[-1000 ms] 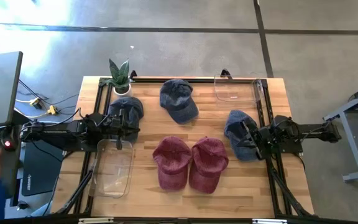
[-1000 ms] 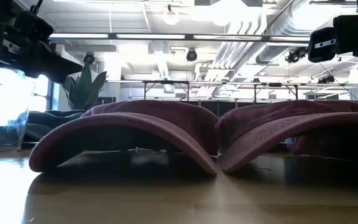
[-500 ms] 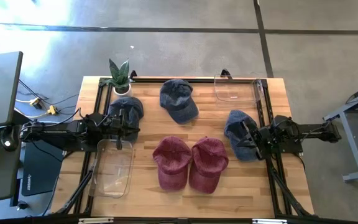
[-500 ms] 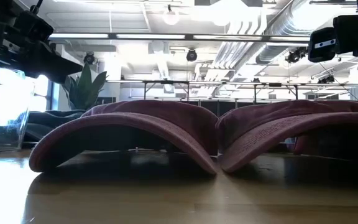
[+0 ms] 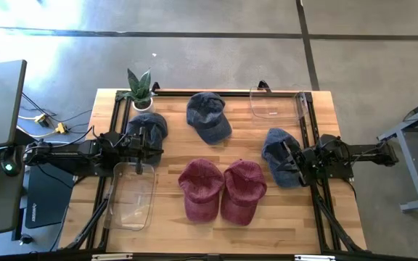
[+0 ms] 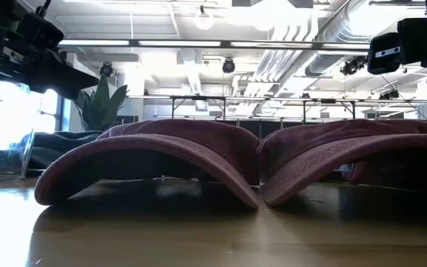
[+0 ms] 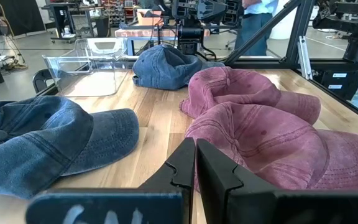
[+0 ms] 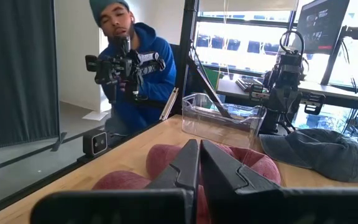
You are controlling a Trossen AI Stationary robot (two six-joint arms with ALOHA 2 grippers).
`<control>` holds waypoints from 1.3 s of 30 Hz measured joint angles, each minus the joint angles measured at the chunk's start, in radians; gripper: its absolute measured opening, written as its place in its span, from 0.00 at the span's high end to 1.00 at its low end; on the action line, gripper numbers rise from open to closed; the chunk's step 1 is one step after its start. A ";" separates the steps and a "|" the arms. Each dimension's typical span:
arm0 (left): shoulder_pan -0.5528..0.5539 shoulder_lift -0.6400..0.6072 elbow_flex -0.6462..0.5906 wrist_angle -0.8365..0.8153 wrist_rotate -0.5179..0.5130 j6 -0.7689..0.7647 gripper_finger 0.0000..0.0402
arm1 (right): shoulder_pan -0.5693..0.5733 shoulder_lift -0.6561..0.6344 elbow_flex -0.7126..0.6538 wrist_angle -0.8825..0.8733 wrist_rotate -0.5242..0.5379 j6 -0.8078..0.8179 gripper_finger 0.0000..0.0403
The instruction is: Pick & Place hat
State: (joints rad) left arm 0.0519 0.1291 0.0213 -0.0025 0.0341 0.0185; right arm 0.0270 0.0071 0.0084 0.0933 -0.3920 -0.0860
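You find bare wooden counter (image 5: 171, 148) between the two dusty-red caps (image 5: 220, 190) and the faded blue denim cap (image 5: 208, 117); clear plastic bins (image 5: 130, 196) flank both sides.

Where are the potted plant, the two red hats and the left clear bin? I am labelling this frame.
potted plant (image 5: 140, 88), high view, on its leaves.
two red hats (image 5: 201, 185), high view, on the left one's crown.
left clear bin (image 5: 131, 197), high view, on its floor.

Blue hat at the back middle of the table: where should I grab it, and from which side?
Probably by the brim. The blue hat lies flat, crown toward the table's back edge, brim pointing forward and right. The thin brim suits a pinch better than the soft domed crown. Come from above at the brim's free edge; the left gripper is nearer.
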 joint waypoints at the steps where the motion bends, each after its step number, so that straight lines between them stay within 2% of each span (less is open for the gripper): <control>1: 0.000 0.000 0.000 0.000 0.000 0.000 0.96 | 0.000 0.000 0.000 0.000 0.000 0.000 0.97; 20: 0.000 0.000 0.000 0.000 0.006 -0.003 0.96 | 0.000 0.000 0.000 0.000 0.000 0.000 0.97; 22: 0.000 0.000 0.000 0.000 0.009 -0.053 0.96 | 0.000 0.000 0.000 0.000 0.000 0.000 0.97; 26: 0.000 0.000 0.000 0.001 0.009 -0.303 0.96 | 0.000 0.000 0.000 0.000 0.000 0.000 0.97; 28: 0.000 0.000 0.000 0.001 0.009 -0.374 0.96 | 0.000 0.000 0.000 0.000 0.000 0.000 0.97; 34: 0.000 0.000 0.000 0.068 -0.054 -0.393 0.96 | 0.000 0.000 0.000 0.000 0.000 0.000 0.97; 36: 0.000 0.000 0.000 0.146 0.018 -0.392 0.96 | 0.000 0.000 0.000 0.000 0.000 0.000 0.97; 39: 0.000 0.004 0.000 0.341 0.206 -0.389 0.96 | 0.000 0.000 0.000 0.000 0.000 0.000 0.97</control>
State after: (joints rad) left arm 0.0517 0.1330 0.0212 0.3390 0.2398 -0.3708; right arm 0.0273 0.0071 0.0082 0.0937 -0.3919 -0.0856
